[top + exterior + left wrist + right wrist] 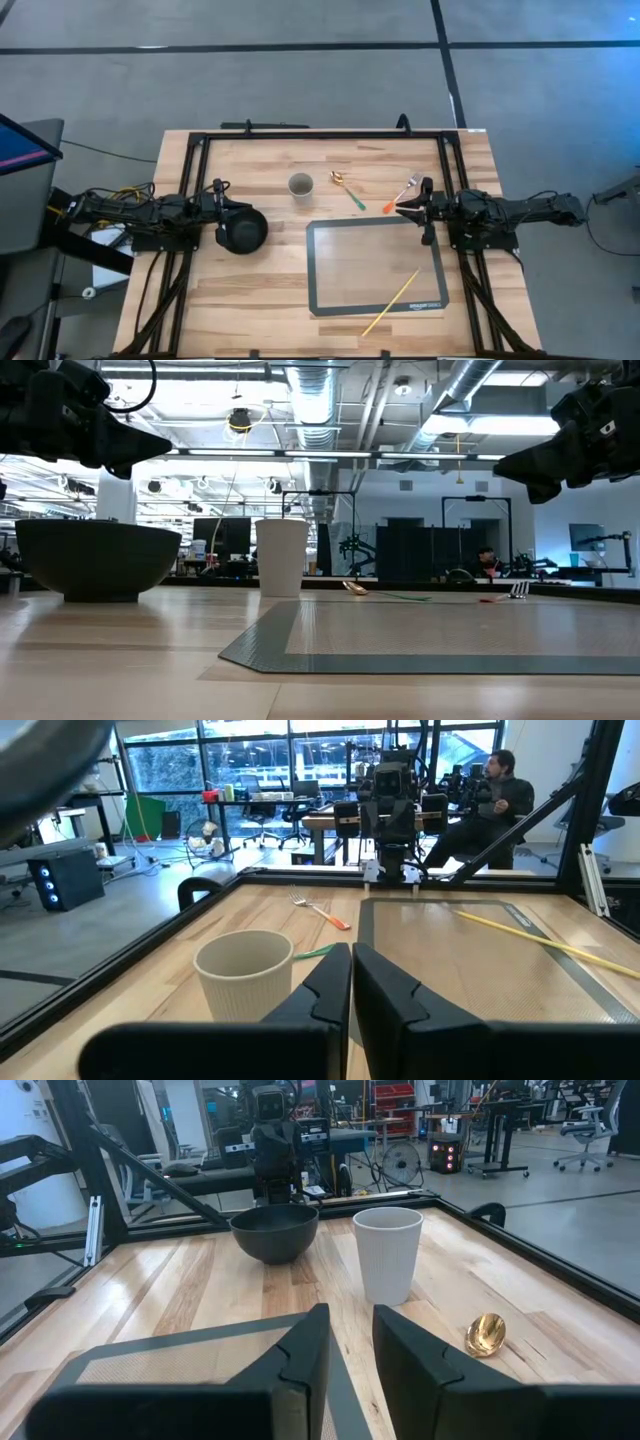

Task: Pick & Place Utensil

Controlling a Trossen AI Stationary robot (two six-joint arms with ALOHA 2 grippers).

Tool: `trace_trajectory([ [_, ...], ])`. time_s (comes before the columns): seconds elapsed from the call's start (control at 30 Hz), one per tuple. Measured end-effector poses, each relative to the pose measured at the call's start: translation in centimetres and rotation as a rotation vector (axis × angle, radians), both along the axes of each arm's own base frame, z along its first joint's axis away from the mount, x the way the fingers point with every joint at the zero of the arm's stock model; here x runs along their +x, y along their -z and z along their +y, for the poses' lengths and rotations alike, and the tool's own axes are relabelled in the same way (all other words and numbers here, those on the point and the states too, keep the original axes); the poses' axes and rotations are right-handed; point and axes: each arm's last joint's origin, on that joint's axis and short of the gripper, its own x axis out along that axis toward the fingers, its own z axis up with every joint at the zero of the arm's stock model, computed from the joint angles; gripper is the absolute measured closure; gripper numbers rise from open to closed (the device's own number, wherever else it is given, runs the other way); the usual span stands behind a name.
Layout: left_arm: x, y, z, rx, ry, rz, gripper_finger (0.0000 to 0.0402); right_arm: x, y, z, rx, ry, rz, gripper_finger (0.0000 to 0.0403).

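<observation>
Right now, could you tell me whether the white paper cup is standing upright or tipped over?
Upright. The cup stands on its base with vertical sides in the low view, and the high view shows its round open mouth facing up.

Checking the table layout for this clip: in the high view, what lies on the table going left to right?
Left gripper → black bowl → paper cup → gold spoon with green handle → fork with orange handle → right gripper.

A gold-bowled spoon with a green handle (pixel 348 190) lies flat just right of the white cup (pixel 300 185). A silver fork with an orange handle (pixel 402 194) lies farther right. A yellow chopstick (pixel 392 301) rests diagonally below the cup, well apart.
</observation>
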Motion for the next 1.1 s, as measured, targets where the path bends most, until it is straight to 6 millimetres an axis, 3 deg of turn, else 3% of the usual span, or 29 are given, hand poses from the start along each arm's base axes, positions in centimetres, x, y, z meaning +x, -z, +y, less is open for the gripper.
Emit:
trace_trajectory([
  [0.57,0.0,-0.1,0.0,-0.001,0.0,-0.009,0.0385,0.0,0.0,0.0,0.0,0.0,0.0,0.0329],
  [0.97,-0.2,-1.9,0.0,-0.032,0.0,-0.203,0.0385,0.0,-0.8,0.0,-0.028,0.003,-0.077,0.0329],
  [1.1,-0.3,-2.4,0.0,-0.078,0.039,-0.259,0.0385,0.0,-0.8,0.0,0.068,0.003,-0.093,0.0329],
])
